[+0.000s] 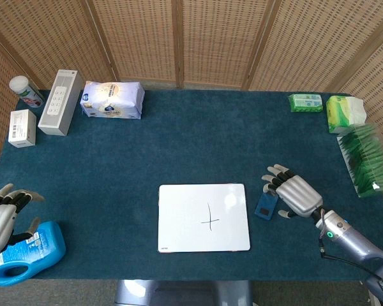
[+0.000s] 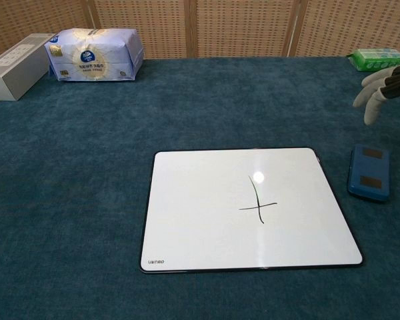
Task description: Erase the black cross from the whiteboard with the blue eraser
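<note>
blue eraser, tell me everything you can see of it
The blue eraser is a small rounded block of what looks like plastic, with two brownish patches on its top. It lies flat on the teal table cloth, just right of the whiteboard without touching it. The right hand hovers beside it, fingers spread, not gripping.

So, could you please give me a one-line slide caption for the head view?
Right hand hovers open beside the eraser, with the cross unerased on the whiteboard.
</note>
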Tool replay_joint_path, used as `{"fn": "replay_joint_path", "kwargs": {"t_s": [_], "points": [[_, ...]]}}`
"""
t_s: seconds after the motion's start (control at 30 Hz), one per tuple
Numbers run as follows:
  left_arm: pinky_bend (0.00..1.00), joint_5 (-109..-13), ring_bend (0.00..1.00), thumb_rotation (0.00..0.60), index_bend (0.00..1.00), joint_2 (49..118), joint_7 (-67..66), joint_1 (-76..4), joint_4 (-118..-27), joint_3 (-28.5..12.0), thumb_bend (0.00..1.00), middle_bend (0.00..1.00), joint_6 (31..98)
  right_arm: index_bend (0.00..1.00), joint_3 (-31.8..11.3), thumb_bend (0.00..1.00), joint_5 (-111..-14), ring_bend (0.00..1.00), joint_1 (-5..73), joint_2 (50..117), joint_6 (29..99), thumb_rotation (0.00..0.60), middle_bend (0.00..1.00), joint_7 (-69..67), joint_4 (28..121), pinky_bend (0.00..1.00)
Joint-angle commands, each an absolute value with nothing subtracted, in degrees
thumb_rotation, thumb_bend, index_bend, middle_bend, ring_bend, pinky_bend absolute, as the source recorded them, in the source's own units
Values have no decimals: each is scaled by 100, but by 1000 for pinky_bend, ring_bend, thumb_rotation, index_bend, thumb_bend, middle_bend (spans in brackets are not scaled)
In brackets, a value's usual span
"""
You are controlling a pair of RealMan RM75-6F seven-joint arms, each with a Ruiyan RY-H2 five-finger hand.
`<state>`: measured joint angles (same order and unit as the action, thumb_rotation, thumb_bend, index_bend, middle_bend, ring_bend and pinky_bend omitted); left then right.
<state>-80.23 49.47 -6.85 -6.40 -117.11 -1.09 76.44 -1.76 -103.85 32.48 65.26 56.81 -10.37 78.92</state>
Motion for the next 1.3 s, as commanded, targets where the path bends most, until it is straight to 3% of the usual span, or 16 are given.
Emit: {"fn": "replay_joint_path", "kwargs": {"t_s": [0.03, 0.43, 1.3], "points": [[93, -8007, 229, 600, 323, 4829, -704, -694, -11834, -110, 490, 308, 7586, 330, -68, 78, -10452, 0, 3435, 6753, 5534, 600, 201, -1150, 7575, 142], [94, -7960, 229, 600, 321, 4666, -777, -742, -12032, -84, 490, 307, 7557, 329, 339, 73, -10669, 0, 3755, 7136, 5530, 600, 201, -1148, 6752, 142], [95, -7972, 229, 600, 312, 4641, -639, -757, -12051, -17, 490, 306, 7545, 326, 871, 68, -10761, 0, 4176, 7346, 5453, 600, 205, -1291, 6233, 146]]}}
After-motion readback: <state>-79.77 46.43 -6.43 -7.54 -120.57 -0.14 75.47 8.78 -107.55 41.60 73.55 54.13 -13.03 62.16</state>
